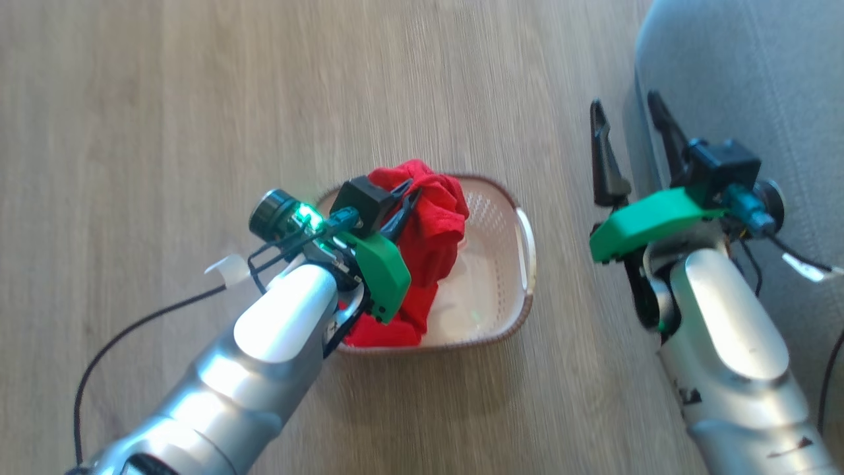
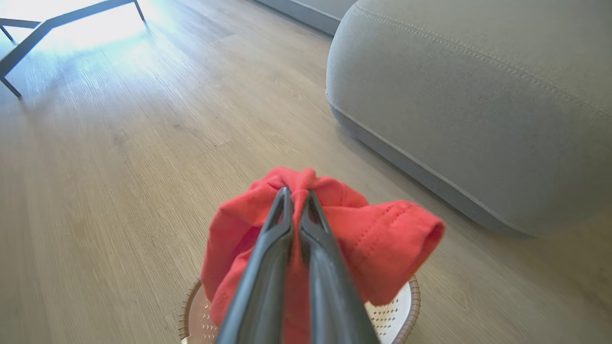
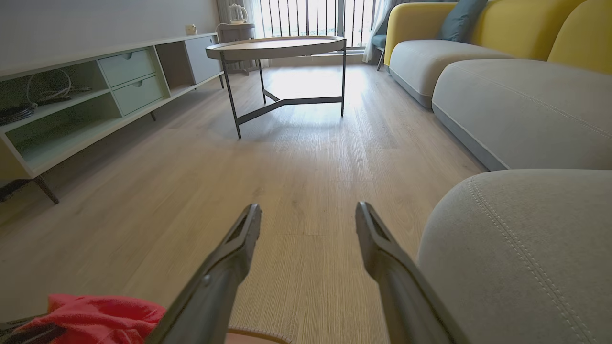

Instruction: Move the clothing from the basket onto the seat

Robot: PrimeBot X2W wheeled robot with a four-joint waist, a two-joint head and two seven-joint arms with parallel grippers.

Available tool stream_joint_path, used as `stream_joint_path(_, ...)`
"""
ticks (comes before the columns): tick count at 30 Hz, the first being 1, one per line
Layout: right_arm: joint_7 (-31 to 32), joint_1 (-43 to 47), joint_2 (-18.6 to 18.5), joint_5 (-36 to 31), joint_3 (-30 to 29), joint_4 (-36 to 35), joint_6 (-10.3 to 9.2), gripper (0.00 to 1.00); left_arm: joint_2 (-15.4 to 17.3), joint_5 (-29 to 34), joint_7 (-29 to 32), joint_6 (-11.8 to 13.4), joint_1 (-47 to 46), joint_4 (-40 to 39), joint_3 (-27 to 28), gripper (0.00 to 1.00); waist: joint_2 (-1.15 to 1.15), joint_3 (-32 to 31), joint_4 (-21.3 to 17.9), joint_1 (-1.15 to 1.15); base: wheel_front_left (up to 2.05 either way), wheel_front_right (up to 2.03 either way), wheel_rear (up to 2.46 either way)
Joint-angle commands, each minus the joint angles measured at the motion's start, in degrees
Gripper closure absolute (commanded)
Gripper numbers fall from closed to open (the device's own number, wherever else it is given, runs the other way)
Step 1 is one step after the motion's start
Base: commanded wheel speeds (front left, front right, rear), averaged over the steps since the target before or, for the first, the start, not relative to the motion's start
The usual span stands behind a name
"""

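Left wrist view has the left fingers (image 2: 272, 239) pinched almost together on a bunched fold of the red clothing (image 2: 382, 239), held up over the basket (image 2: 415, 296). To do this lift well, I judge the arm should rise until the hanging cloth clears the rim, then swing right to the seat (image 2: 478, 119) with the pinch kept firm. Head view adds what that one hides: red cloth trailing down into the basket's near end, and the right fingers (image 1: 603, 158) spread wide and empty over the floor (image 1: 165, 99) beside the seat.
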Motion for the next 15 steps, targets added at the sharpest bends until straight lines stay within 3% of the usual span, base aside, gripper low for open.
stream_joint_path(1, -0.27, 0.80, 0.49, -0.22, 1.04, -1.39, 0.41, 0.00, 0.22, -0.59, -0.69, 0.47, -0.45, -2.22, 2.30, 1.00, -0.01, -3.65, 1.20, 0.01, 0.00, 0.00, 0.00)
stream_joint_path(15, -0.27, 8.23, 0.05, 1.33, 2.40, 0.27, 0.41, 0.00, 0.21, -0.88, -0.70, 1.33, 0.31, -12.28, 8.38, 1.00, -0.01, -13.48, 2.70, 0.01, 0.00, 0.00, 0.00)
